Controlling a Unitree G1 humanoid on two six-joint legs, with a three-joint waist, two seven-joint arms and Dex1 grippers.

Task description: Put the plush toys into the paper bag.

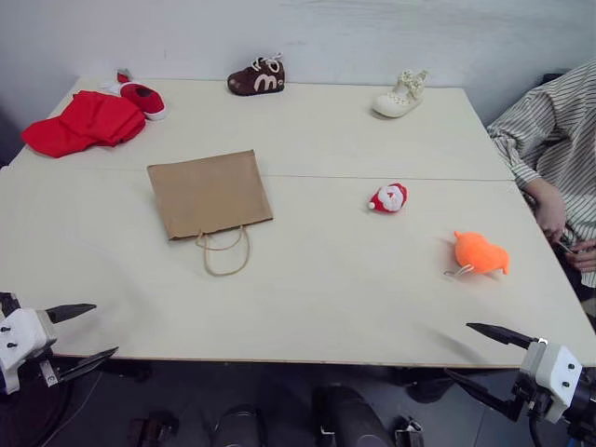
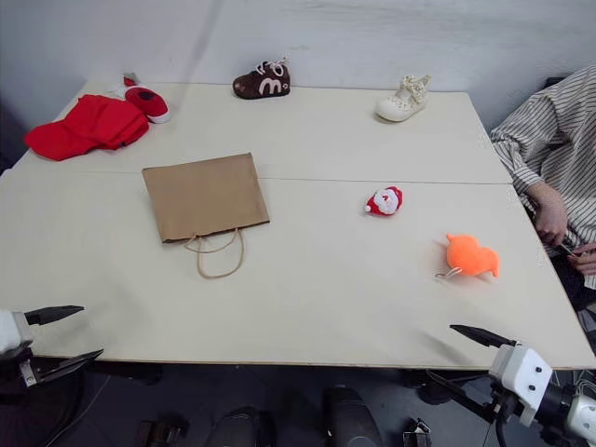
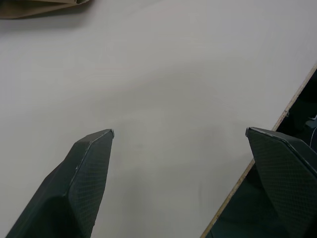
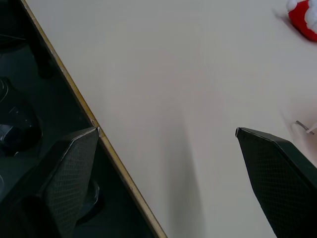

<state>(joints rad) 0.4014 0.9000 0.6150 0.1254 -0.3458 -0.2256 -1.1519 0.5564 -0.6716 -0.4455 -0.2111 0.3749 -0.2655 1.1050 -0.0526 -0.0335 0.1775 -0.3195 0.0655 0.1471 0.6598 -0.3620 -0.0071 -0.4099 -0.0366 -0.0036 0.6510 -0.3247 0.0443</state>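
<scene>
A brown paper bag (image 1: 209,193) lies flat on the pale table (image 1: 307,289), left of centre, its cord handles pointing toward me. To its right lies the small red-and-white Santa plush toy (image 1: 388,198); its red edge also peeks into the right wrist view as the Santa (image 4: 304,17). Farther right and nearer sits the orange plush toy (image 1: 480,253). My left gripper (image 1: 93,333) hovers open at the table's near left edge, holding nothing. My right gripper (image 1: 458,352) stands open at the near right edge, below the orange toy, with nothing between its fingers.
A red cloth (image 1: 84,123) and a red baby shoe (image 1: 142,98) lie at the far left. A brown shoe (image 1: 257,76) and a cream shoe (image 1: 401,94) stand along the far edge. A person in a striped sleeve (image 1: 549,140) sits at the right side.
</scene>
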